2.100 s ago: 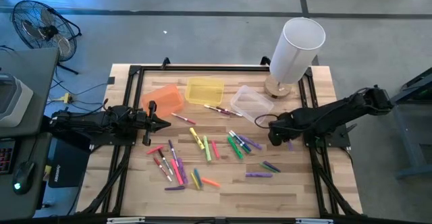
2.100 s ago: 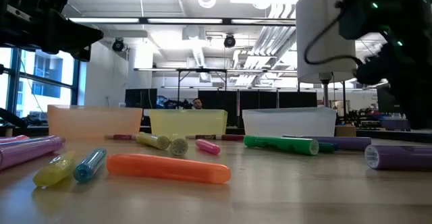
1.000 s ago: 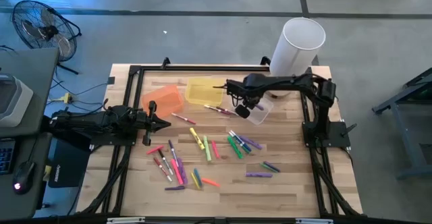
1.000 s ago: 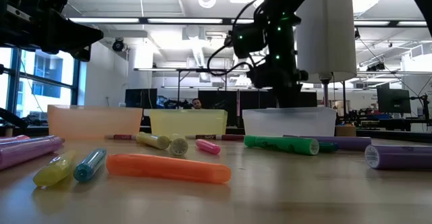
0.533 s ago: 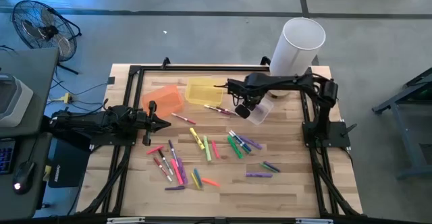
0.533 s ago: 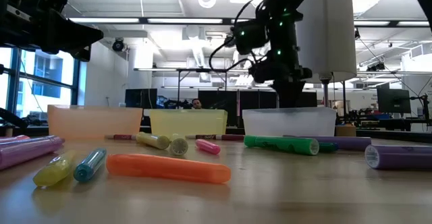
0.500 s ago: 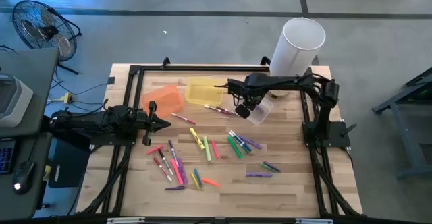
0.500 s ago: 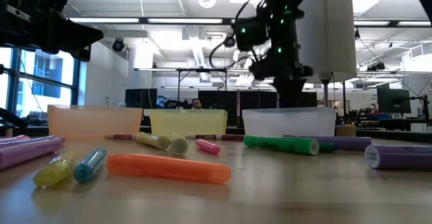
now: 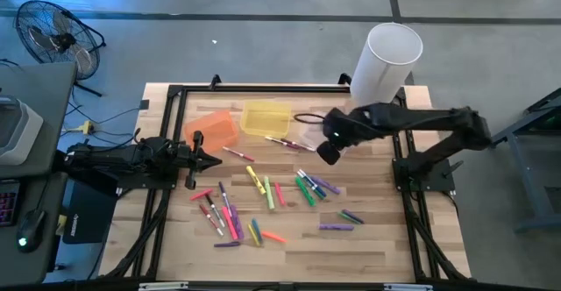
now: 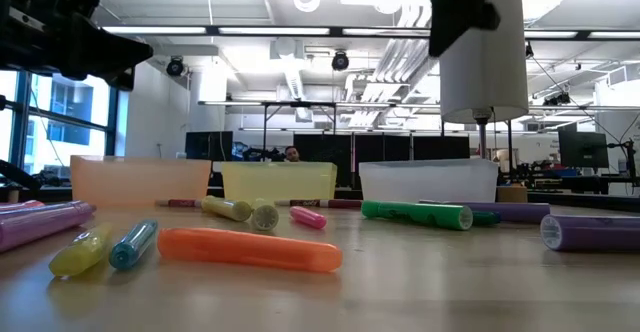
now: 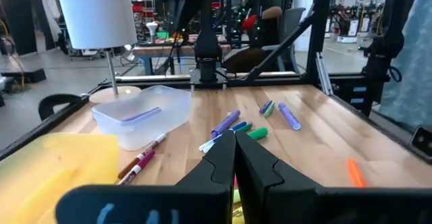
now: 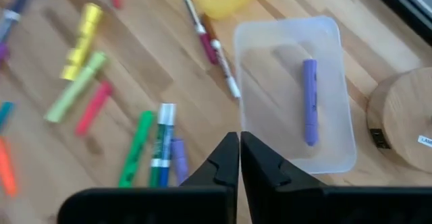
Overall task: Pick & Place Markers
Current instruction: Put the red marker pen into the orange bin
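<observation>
High view: we see the right gripper [image 9: 326,153] above the clear bin [image 9: 312,131], fingers pinched together, holding nothing; the left gripper [image 9: 213,159] waits closed at the worktop's [image 9: 368,238] left side. Most markers [image 9: 263,195] lie scattered mid-worktop.

Low view: orange marker [image 10: 250,249] nearest, bins behind.

Right wrist view: one purple marker [image 12: 310,101] lies inside the clear bin. Next pick, we'd open wide and come straight down over a lone marker, since clustered neighbours crowd the grasp. The lamp [image 9: 383,63] stands close behind the bin.

Wooden table [image 9: 368,247] under scattered markers [image 9: 263,195], three bins [image 9: 266,118], lamp base [image 9: 361,113]
</observation>
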You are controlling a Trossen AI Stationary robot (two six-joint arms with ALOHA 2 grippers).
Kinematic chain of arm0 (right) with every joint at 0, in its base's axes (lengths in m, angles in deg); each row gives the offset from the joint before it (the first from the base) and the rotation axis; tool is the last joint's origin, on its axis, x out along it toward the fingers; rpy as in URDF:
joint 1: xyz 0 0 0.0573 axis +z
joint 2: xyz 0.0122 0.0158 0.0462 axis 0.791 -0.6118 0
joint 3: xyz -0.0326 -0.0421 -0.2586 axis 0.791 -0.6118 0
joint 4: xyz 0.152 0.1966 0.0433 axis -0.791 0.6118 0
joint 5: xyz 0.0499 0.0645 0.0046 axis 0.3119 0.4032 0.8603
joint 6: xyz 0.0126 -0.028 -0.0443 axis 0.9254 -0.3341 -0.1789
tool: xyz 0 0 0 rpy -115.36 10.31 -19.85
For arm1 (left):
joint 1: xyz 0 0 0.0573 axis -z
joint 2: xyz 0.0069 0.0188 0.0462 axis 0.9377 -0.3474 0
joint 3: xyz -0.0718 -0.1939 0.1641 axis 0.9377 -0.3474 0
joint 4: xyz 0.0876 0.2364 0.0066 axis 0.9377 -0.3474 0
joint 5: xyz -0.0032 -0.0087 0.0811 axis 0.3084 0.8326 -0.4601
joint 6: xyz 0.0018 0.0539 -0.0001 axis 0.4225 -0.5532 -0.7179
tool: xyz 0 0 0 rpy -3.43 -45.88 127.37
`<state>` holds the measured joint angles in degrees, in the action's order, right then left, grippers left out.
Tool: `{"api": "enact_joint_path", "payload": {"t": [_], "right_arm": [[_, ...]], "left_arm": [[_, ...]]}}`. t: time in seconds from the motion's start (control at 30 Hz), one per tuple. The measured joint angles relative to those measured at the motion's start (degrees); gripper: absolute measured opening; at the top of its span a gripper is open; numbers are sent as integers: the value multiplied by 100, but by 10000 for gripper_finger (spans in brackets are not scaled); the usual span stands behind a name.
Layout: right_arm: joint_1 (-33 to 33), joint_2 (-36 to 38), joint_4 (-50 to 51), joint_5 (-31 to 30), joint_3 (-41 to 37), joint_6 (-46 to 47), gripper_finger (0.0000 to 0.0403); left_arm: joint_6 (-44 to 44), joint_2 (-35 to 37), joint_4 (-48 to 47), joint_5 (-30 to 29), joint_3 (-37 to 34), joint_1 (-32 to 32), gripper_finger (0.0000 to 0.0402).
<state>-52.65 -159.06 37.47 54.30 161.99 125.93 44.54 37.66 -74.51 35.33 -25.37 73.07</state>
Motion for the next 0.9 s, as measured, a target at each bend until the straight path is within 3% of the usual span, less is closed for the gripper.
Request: {"api": "enact_joint_path", "payload": {"t": [0.2, 0.47, 0.7, 0.8, 0.9], "right_arm": [[808, 274, 32, -742, 0, 665, 5], [1851, 87, 87, -1091, -137, 1287, 1], [2372, 178, -2152, -878, -2033, 1817, 0], [2417, 208, -3127, -627, -2738, 1851, 0], [2383, 256, -3391, -497, -3196, 1844, 0]], "left_arm": [[810, -1, 0, 13, 0, 0, 1], [1701, -35, -50, -24, 75, -2, 1], [1806, -897, -55, -291, 731, 0, 0], [2007, -1630, -187, -447, 1191, 0, 0], [2098, -2546, -505, -548, 1877, 4, 0]]}}
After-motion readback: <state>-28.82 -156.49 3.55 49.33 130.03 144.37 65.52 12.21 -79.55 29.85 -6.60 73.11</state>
